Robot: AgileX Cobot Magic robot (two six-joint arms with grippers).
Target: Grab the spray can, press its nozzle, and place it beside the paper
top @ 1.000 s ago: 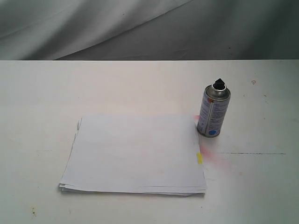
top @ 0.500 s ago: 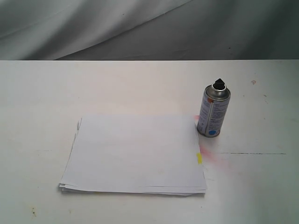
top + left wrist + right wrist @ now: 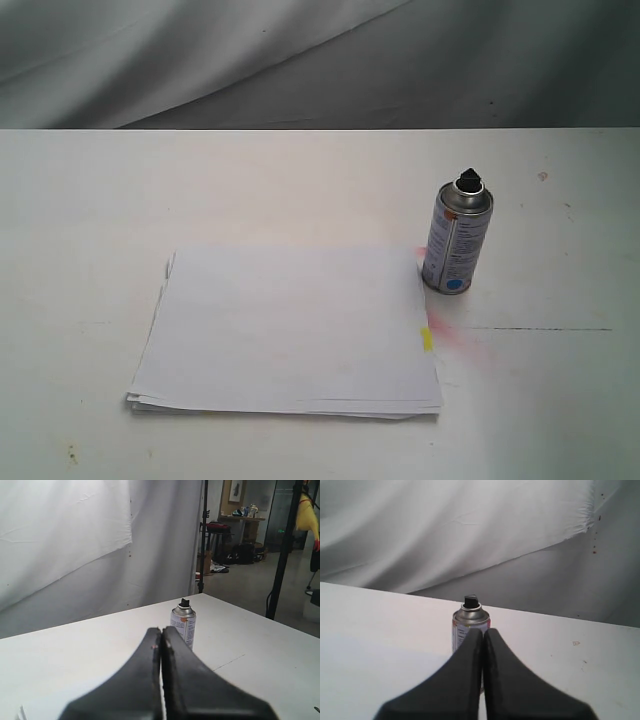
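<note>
The silver spray can (image 3: 457, 244) stands upright on the white table, just past the right edge of the paper (image 3: 290, 328), its black nozzle (image 3: 469, 181) on top. A yellow tab (image 3: 427, 339) marks the paper's right edge. Neither arm shows in the exterior view. In the left wrist view my left gripper (image 3: 161, 630) is shut and empty, with the spray can (image 3: 183, 622) standing beyond its tips. My right gripper (image 3: 484, 631) is likewise shut with nothing in it, and the spray can (image 3: 469, 621) rises just behind its tips, nozzle (image 3: 470, 600) visible.
Faint pink stains (image 3: 455, 335) lie on the table (image 3: 300, 180) near the can and tab. A grey cloth backdrop (image 3: 300, 60) hangs behind the table's far edge. A dark stand pole (image 3: 282, 555) rises off the table's side in the left wrist view.
</note>
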